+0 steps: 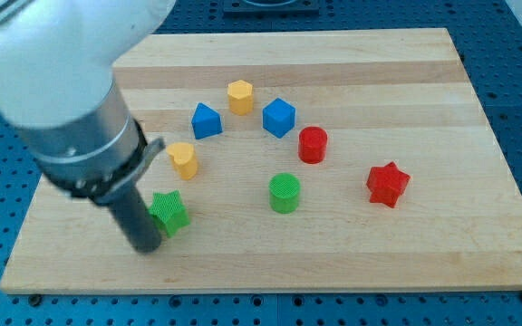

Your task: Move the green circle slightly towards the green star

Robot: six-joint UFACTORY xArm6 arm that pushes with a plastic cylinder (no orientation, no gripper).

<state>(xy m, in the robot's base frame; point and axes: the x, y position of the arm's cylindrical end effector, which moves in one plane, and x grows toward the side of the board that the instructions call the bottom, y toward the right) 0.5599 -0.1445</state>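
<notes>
The green circle (285, 192) is a short cylinder standing on the wooden board (442, 235), a little below the board's middle. The green star (169, 213) lies to its left, near the board's lower left. My dark rod comes down from the large arm at the view's upper left. My tip (146, 246) rests on the board just left of and below the green star, touching or nearly touching it. The tip is far to the left of the green circle.
A yellow block (184, 159) lies above the green star. A blue block (207, 120), a yellow hexagon (240, 96) and a blue cube (279, 117) form an arc above. A red cylinder (313, 144) and a red star (387, 184) lie to the right.
</notes>
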